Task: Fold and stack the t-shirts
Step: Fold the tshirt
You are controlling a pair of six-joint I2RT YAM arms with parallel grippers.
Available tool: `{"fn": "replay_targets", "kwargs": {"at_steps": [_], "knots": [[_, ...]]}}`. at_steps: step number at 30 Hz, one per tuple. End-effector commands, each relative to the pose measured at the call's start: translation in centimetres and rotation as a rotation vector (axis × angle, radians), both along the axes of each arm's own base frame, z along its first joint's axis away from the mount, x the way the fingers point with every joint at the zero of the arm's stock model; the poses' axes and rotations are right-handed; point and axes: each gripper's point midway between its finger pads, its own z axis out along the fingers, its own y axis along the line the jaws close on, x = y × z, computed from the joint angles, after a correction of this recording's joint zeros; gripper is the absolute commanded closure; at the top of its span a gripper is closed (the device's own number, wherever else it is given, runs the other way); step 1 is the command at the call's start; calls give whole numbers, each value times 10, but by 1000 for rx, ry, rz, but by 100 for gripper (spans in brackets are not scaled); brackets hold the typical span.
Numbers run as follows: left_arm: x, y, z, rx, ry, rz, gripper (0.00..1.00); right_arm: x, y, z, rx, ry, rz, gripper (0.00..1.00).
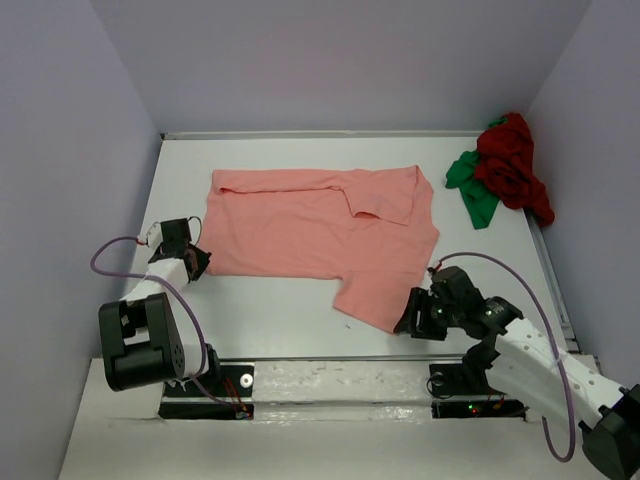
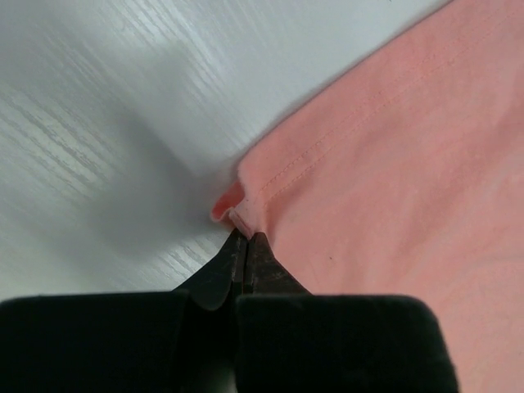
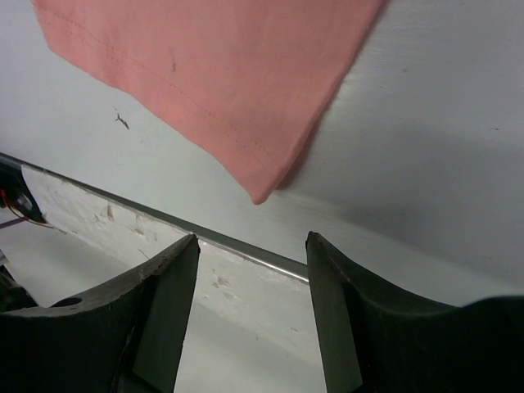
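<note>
No text, label, brand, number or sign can be read in any of the views.

pink tee (image 1: 320, 235) flat centre, red tee (image 1: 511, 162) against green tee (image 1: 471, 190) far rt
</note>
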Motion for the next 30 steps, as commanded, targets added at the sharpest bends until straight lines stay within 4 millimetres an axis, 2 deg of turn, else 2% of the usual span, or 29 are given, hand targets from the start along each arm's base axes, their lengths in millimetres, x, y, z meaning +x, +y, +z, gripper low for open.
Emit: {"fn": "replay_targets", "kwargs": {"at_steps": [1,3,4,7,11,15,23,30], "knots": [[13,-8,12,-15,-79,-66,100,5,15,-1,15,-11,-17,39],[18,-8,14,-13,-86,-83,100,6,29,-2,8,-39,20,39],[19,-8,14,-11,-87,-90,100,3,31,-13,-37,-6,27,39],[22,-12,16,-26,-97,-111,100,8,45,-24,-96,7,46,39],[23,-10,20,-14,-107,-111,100,22,57,-16,-67,-48,17,40],[21,-7,28,7,-127,-99,100,29,54,-2,-44,-105,-23,40],[22,-8,31,7,-135,-104,100,20,42,-6,-73,-84,-23,40],[24,-9,26,-5,-124,-110,100,21,20,-4,-72,-73,-96,40]]}}
